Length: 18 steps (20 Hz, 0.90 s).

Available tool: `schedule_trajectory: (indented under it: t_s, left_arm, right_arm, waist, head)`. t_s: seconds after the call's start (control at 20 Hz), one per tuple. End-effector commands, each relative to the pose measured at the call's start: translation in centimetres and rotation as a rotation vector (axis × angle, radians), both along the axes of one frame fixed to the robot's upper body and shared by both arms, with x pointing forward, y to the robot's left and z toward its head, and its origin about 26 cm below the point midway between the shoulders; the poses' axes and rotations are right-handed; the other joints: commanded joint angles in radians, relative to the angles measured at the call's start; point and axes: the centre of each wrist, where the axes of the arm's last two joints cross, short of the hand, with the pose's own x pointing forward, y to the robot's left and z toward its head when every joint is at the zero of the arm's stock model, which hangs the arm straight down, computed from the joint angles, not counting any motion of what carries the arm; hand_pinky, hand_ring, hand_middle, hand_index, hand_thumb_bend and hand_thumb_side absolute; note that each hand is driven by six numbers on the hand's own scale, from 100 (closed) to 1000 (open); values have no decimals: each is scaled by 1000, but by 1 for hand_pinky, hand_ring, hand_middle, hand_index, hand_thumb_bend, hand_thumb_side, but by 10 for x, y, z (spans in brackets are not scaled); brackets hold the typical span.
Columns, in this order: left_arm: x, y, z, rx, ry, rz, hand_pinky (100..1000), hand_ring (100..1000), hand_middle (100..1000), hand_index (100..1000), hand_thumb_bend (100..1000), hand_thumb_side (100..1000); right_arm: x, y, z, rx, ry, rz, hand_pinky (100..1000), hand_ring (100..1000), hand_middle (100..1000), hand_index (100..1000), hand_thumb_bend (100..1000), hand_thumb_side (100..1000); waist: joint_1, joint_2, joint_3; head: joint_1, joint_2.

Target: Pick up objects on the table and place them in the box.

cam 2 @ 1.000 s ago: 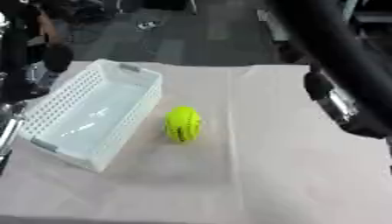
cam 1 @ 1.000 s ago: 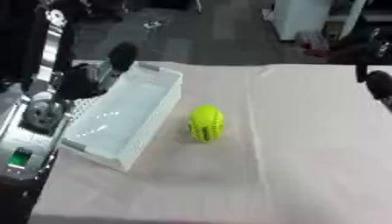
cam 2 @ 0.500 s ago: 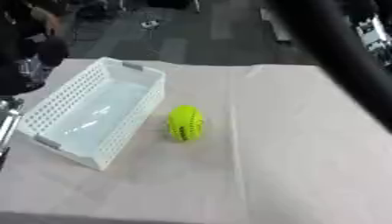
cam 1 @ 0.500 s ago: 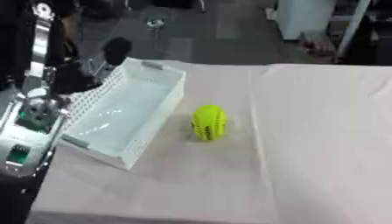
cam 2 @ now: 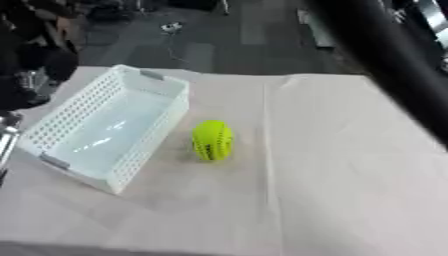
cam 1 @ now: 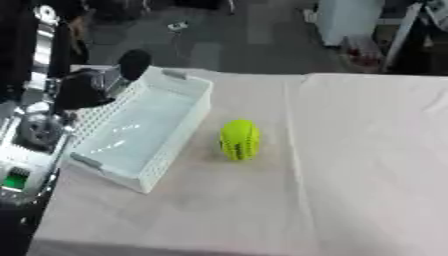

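Lying on cloth-covered table, yellow-green ball sits just beside white perforated basket — right of its long wall, apparently not touching. Basket holds nothing visible, so judged: task not yet begun, ball left to lift and drop in. Dark shapes at basket's far-left corner likely robot's left arm — hand itself not made out, fingers cannot tell. Black cable-like bar crosses right eye view's upper right; right hand out of sight.

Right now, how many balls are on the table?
1. The yellow-green ball lies on the table cloth, just right of the white box, which looks empty.
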Motion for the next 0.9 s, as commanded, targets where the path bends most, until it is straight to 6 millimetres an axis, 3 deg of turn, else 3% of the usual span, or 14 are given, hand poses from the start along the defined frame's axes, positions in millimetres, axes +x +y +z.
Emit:
schedule_trajectory:
  t_s: [0.05,0.5,0.9]
  left_arm:
    - [-1,3,9,24,-26,1,618,552,752,714,601,692]
    - [-1,2,10,22,-30,-2,619,552,753,714,598,693]
    - [0,-1,11,24,-35,-15,621,554,753,714,596,696]
  right_arm:
    - [8,6,8,-43,-14,-15,293,616,674,803,368,1000]
    - [27,26,14,-118,-22,-11,335,637,688,810,404,1000]
    - [42,64,-23,-199,68,-10,370,656,706,812,443,1000]
  waist:
    - [-1,-5,4]
    - [-2,-6,11]
    - [0,-5,25]
  head:
    - [-13,-3]
    - [-14,-3]
    - [-40,-3]
